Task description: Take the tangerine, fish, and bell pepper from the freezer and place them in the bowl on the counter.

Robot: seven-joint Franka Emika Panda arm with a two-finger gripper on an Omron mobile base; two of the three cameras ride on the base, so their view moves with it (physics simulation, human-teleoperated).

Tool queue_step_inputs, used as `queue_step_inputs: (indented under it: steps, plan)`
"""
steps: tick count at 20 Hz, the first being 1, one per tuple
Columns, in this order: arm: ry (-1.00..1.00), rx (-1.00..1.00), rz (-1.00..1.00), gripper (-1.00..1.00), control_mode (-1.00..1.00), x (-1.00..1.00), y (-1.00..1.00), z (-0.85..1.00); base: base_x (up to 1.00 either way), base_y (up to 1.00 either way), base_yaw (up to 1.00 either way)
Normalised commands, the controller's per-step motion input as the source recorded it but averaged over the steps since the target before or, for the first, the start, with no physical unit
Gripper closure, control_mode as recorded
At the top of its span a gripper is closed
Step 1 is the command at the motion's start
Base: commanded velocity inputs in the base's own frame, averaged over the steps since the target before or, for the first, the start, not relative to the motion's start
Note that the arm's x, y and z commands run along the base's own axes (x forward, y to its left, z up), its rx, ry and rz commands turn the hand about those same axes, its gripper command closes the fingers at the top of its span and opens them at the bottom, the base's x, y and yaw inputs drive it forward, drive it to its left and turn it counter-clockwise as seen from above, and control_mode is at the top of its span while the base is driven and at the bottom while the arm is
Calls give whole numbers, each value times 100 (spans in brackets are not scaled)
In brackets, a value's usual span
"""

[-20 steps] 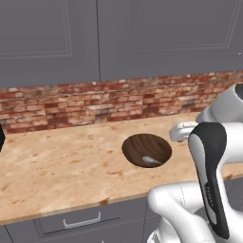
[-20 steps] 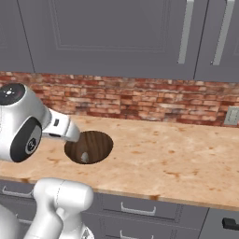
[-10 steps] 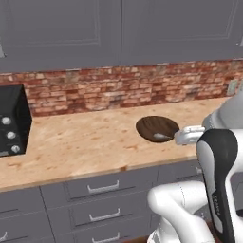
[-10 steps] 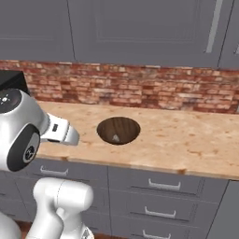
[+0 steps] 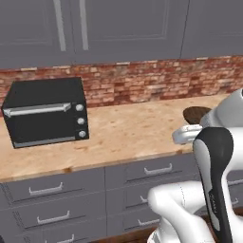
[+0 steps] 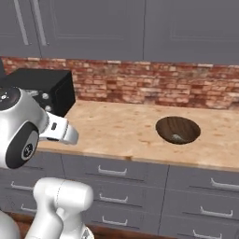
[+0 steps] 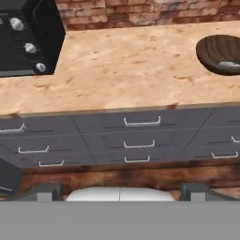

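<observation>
The dark brown bowl (image 6: 178, 129) sits on the beige speckled counter (image 6: 116, 133); it also shows at the right edge of the left base view (image 5: 195, 114) and at the upper right of the hand view (image 7: 219, 52). A small silver-grey thing, which looks like the fish (image 7: 229, 66), lies inside it. My gripper (image 7: 120, 192) is open and empty, its fingertips (image 7: 47, 192) wide apart, held in front of the counter's drawers and well off to the left of the bowl. The tangerine and the bell pepper are out of view; part of the freezer shows at the lower left edge of the hand view.
A black-fronted oven (image 5: 45, 111) stands on the counter to the left, against the red brick wall (image 6: 140, 86). Grey drawers (image 7: 140, 136) run below the worktop and grey wall cupboards (image 5: 118, 28) hang above it.
The whole picture has shifted: the base has driven left and back from the counter, so the bowl now sits further right and the black oven has come into view. The gripper stays open.
</observation>
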Motion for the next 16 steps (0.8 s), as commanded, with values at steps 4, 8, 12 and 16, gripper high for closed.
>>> queue_step_inputs:
  steps: [4, 8, 12, 16]
  plan:
    - [0, 0, 0, -100, 100, 0, 0, 0, -76, 99, 0]
    - [0, 0, 0, -100, 100, 0, 0, 0, -40, 96, 0]
    - [0, 0, 0, -100, 100, 0, 0, 0, -6, 96, 0]
    - [0, 0, 0, -100, 100, 0, 0, 0, -8, 88, 0]
